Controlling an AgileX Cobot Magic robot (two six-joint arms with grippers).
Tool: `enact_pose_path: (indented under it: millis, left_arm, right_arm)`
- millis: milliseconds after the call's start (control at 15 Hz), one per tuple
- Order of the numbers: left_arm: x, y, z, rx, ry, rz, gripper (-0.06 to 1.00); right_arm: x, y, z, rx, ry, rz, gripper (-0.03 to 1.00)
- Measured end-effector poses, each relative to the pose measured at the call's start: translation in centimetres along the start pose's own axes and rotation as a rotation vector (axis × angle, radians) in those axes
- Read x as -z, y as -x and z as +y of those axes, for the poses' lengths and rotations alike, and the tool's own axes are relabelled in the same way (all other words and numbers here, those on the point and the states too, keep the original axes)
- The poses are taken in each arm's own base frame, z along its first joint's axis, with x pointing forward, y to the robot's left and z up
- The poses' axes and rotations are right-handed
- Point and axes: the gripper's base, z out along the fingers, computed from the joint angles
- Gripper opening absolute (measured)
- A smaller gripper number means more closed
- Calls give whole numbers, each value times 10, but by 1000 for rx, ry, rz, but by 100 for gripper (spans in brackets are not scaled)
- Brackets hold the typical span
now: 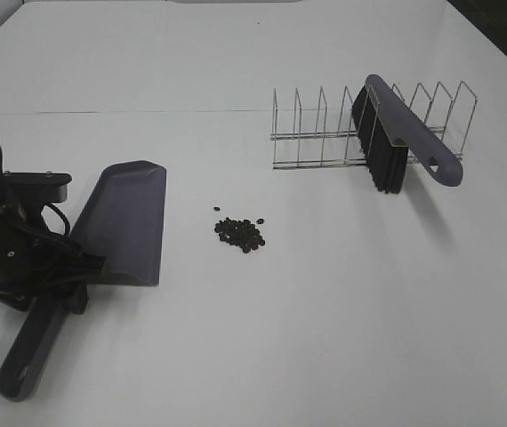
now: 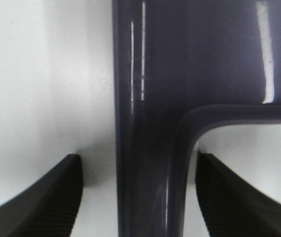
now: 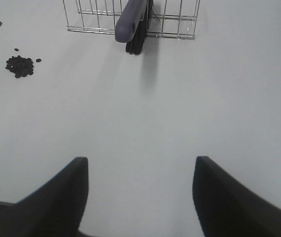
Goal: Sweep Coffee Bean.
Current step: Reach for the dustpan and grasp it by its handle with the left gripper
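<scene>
Straddling the dustpan (image 1: 129, 222) handle (image 2: 145, 207), the L pincer (image 2: 138, 160) stands open. A strip of white worktop (image 1: 325, 338) shows btwn each finger and the handle, so no contact on either side. The dustpan lies flat on the worktop, its handle running back under the L wrist. The coffee beans (image 1: 239, 233) sit in a small tight pile w/ a few strays, just right of the dustpan in the high view, not touching it. A wire rack (image 1: 316, 138) stands well right of the dustpan & further back. A brush (image 1: 414, 133) leans in its slots, bristles down. The R pincer (image 3: 140, 192) is open too, w/ only worktop btwn its fingers, well apart from the dustpan.
</scene>
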Motion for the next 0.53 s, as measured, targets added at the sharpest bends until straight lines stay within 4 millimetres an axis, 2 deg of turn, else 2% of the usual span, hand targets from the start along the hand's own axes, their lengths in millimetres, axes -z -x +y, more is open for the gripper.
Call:
enact_pose_path:
  millis: [200,533]
  left_arm:
    - [-1,1,0,-7,4,0,31]
    - [-1,1,0,-7,7,12,31]
  right_arm:
    - [0,0,0,0,0,0,53]
    - [0,0,0,0,0,0,53]
